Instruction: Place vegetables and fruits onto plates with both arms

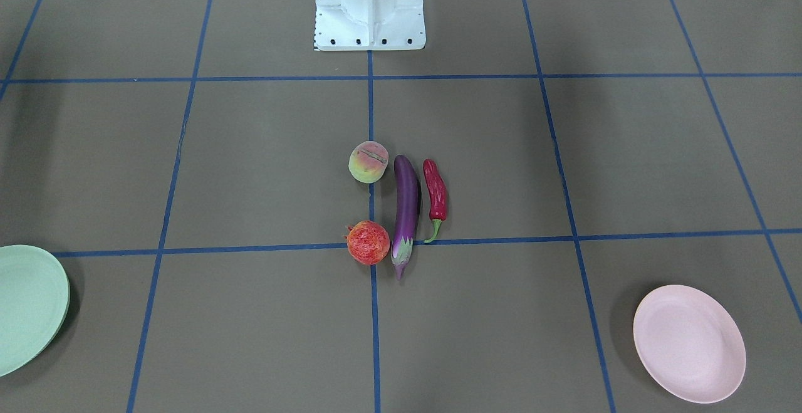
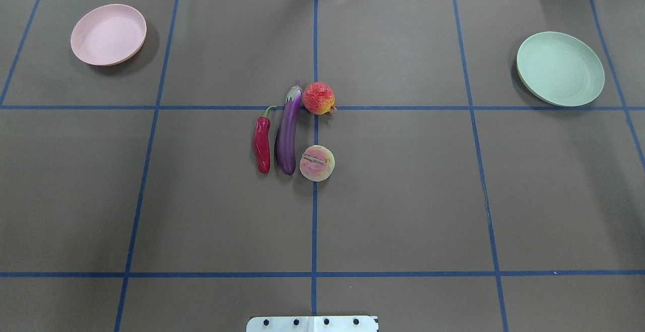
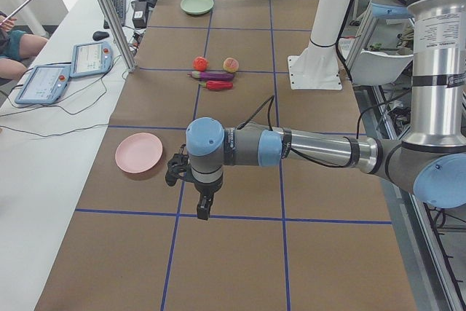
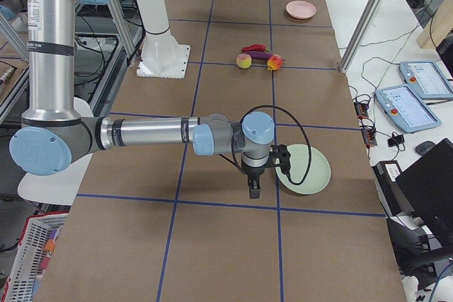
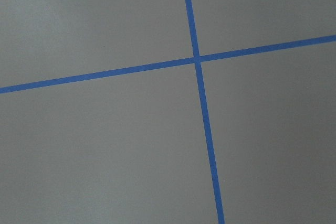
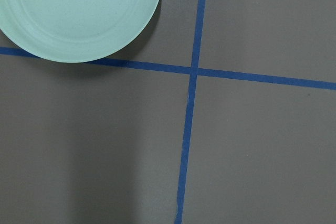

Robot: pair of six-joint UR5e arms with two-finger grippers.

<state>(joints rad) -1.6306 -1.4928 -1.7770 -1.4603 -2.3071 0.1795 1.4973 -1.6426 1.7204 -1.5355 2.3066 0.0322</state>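
Observation:
The purple eggplant (image 2: 288,135), red chili pepper (image 2: 261,143), peach (image 2: 317,162) and red-orange pomegranate-like fruit (image 2: 318,98) lie together at the table's middle. The pink plate (image 2: 108,35) sits far left and the mint green plate (image 2: 560,68) far right; both are empty. My left gripper (image 3: 204,209) hangs over the table beside the pink plate (image 3: 139,152). My right gripper (image 4: 254,189) hangs beside the green plate (image 4: 304,169). Both show only in the side views, so I cannot tell whether they are open or shut.
The white pedestal base (image 1: 369,5) stands at the robot's edge of the table. Blue tape lines (image 2: 315,221) cross the brown surface. Tablets (image 3: 44,81) and cables lie on a side bench, with a seated person (image 3: 11,49) beyond.

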